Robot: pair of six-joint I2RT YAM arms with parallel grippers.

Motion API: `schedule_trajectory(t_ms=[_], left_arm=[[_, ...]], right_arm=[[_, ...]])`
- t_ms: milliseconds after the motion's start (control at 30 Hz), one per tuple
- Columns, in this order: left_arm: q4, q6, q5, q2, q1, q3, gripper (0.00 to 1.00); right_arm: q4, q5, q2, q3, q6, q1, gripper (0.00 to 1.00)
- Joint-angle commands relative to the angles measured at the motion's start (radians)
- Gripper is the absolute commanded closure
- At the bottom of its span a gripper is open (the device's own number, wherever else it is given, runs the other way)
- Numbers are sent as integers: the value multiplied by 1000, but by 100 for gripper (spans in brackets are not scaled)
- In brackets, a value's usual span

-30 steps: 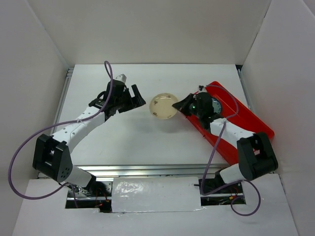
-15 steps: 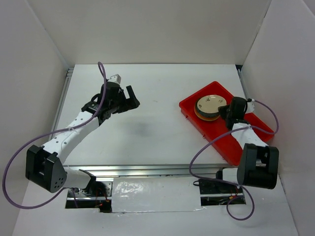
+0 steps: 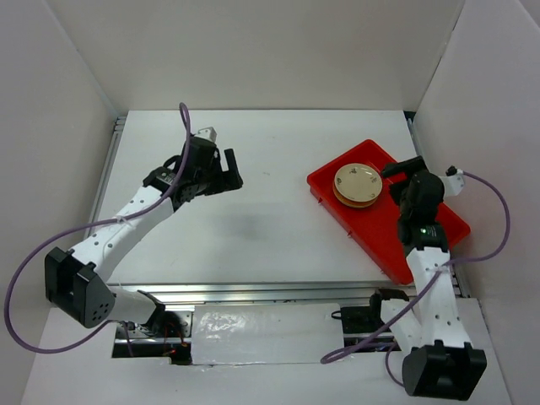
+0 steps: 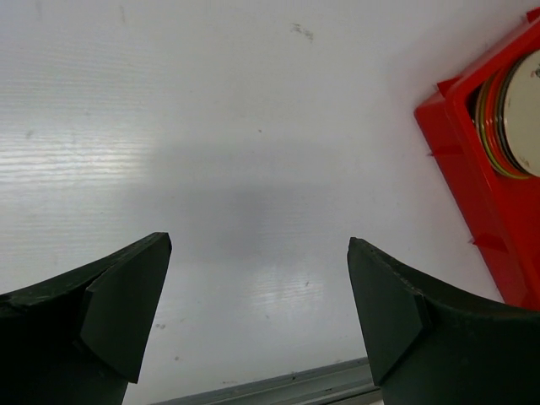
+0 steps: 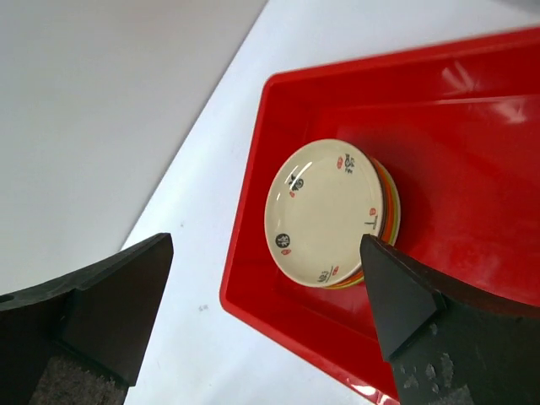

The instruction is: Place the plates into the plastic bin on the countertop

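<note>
The plates (image 3: 358, 184) lie in one stack in the far left corner of the red plastic bin (image 3: 403, 236), a beige dish with small red and black marks (image 5: 325, 211) on top and orange and green rims below it. My right gripper (image 3: 398, 177) hangs open over the bin, just right of the stack; in the right wrist view its fingers (image 5: 396, 295) straddle the stack and the bin's wall (image 5: 253, 228) with nothing between them. My left gripper (image 3: 232, 173) is open and empty over the white countertop (image 3: 253, 228), well to the left. In the left wrist view the bin (image 4: 481, 186) and the plates (image 4: 515, 110) show at the right edge.
White walls enclose the countertop at the back and both sides. A metal rail (image 3: 253, 291) runs along its front edge. The bin lies diagonally against the right wall. Purple cables loop from both arms.
The beige plate went from the counter left of the bin onto the stack. My right gripper let it go, opened and drew back to the right. The left arm barely moved.
</note>
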Motion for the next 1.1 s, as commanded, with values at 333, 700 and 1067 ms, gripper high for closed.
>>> schedule_trajectory(t_ms=[333,700,1067], left_arm=[[-453,79,-429,-209,-8,199,1],[-555,28,-508,-489,-5,16,1],[-652,-42,-539,-669,-5,13,1]], right_arm=[[-516,32,-233,260,-372,282,0],[-928,221,-314,504,-379,671,0],[-978,109,-374,607,-461,613,0]])
